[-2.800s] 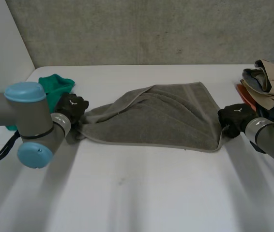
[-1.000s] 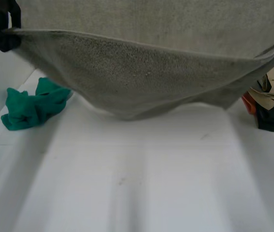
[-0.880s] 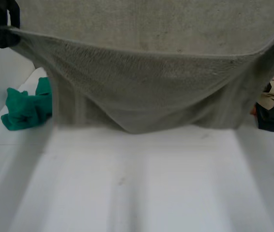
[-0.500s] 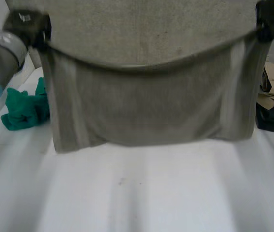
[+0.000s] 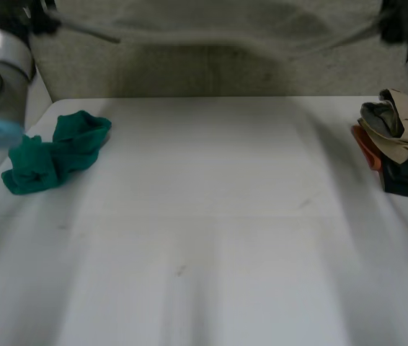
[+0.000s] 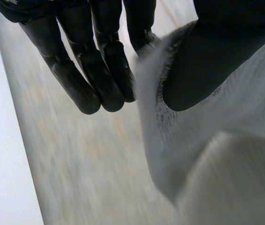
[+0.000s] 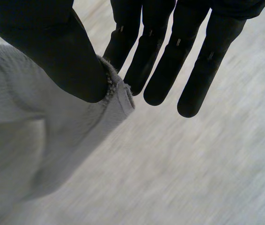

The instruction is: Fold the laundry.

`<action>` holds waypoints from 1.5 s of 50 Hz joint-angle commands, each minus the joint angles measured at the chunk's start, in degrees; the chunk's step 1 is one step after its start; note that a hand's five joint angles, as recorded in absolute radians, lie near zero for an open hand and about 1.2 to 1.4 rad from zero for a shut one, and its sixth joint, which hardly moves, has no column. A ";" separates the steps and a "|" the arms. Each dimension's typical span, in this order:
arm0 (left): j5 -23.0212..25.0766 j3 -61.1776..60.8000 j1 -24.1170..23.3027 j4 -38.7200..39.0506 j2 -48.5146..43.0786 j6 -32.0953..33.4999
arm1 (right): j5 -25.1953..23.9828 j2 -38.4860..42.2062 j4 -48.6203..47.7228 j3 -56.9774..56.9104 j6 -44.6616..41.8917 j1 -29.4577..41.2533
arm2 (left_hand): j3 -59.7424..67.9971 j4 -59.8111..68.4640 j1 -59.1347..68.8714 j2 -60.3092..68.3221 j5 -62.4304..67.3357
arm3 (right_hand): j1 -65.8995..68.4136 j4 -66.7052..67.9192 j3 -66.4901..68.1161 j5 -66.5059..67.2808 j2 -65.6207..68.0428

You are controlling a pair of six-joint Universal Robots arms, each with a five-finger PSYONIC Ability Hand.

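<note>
My left hand [image 6: 99,70] and right hand [image 7: 53,47] each pinch one corner of the grey towel [image 5: 211,21], stretched high above the far edge of the table [image 5: 204,216]. The thumb grips look shallow; I fear a quick swing pulls a corner free.

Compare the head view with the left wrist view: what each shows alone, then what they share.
Head view: a green cloth and a clothes pile on the white table, plus the right hand. Left wrist view: the left hand pinching an edge of the grey towel between thumb and finger. Shared: the towel, held up, and the left hand.
</note>
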 commanded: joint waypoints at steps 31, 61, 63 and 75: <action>12.90 -49.79 12.46 -45.83 24.73 55.51 | -4.98 -15.99 48.11 36.21 -56.35 -11.09 | 11.84 11.40 12.75 11.39 13.99 | 14.32 11.31 11.53 12.11 12.18; -6.87 1.45 -0.11 -39.92 -11.55 31.95 | 5.91 21.45 18.04 -9.31 -31.45 4.47 | 11.84 11.40 12.75 11.39 13.99 | 14.32 11.31 11.53 12.11 12.18; -7.40 4.62 -0.90 -40.36 -13.93 30.99 | 6.97 25.58 18.65 -14.14 -31.89 5.09 | 5.86 5.43 6.77 5.42 8.01 | -22.73 -25.75 -25.53 -24.95 -24.88; -7.48 4.72 -3.10 -41.16 -9.46 22.73 | 6.45 22.35 30.86 -14.52 -24.17 4.92 | -58.16 -58.60 -57.25 -58.61 -56.01 | -55.68 -58.69 -58.47 -57.89 -57.82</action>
